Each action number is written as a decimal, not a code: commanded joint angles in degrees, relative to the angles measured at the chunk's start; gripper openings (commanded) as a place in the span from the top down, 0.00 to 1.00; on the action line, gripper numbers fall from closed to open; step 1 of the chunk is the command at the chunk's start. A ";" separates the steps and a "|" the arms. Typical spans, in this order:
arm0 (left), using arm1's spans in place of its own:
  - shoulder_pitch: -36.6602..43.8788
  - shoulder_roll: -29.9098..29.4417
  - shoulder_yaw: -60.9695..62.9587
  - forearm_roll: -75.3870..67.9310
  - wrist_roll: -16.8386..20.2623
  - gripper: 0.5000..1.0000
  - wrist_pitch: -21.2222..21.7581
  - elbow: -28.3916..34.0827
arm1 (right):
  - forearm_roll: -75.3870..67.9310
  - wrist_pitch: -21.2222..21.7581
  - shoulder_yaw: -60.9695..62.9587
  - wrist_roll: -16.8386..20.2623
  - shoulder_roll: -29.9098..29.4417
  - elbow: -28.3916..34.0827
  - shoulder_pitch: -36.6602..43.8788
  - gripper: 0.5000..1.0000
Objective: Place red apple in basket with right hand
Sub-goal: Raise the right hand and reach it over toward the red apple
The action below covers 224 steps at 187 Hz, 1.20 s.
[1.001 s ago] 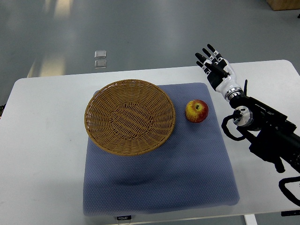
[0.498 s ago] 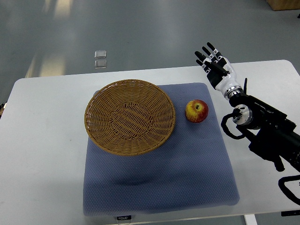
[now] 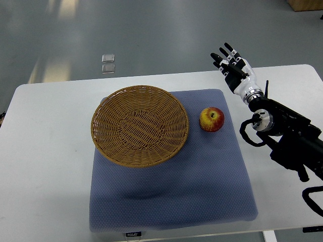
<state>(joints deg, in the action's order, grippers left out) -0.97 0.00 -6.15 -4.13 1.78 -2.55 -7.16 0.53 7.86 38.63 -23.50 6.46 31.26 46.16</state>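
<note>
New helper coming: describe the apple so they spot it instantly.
Find the blue mat on the white table. Just right of the wicker basket, on the mat, sits the apple, apart from the rim. It is the only small, round, red-yellow thing there.

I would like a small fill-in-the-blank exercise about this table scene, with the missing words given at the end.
1. The red apple lies on the blue ____, to the right of the basket.
2. The wicker basket holds ____ at this moment.
3. The right hand hovers with its fingers ____, apart from the apple.
4. The mat lies on a ____ table.

Missing words: mat; nothing; open; white
</note>
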 commanded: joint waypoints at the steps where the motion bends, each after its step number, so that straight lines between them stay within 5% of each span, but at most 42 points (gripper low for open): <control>1: 0.00 0.00 0.00 0.00 -0.03 0.00 0.00 0.04 | 0.09 -0.04 -0.22 -0.06 0.13 -0.05 0.25 0.15; 103: 0.00 0.00 0.00 0.00 -0.03 0.00 0.00 0.04 | 17.58 1.37 -3.91 -0.06 6.46 0.12 7.63 0.15; 150: 0.00 0.00 0.00 0.00 -0.03 0.00 0.00 0.04 | 34.81 1.46 -17.63 -0.23 12.78 6.71 11.59 0.15; 189: 0.00 0.00 0.00 0.00 0.06 0.00 0.00 0.04 | 51.59 2.78 -27.03 -0.41 20.25 18.57 15.54 0.15; 224: 0.00 0.00 0.00 0.00 -0.03 0.00 0.00 0.04 | 66.79 4.62 -30.54 -0.58 22.45 20.42 17.39 0.15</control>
<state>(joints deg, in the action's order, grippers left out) -0.96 0.00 -6.15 -4.13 1.75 -2.55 -7.11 58.01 11.33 9.98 -23.95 28.03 51.00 62.57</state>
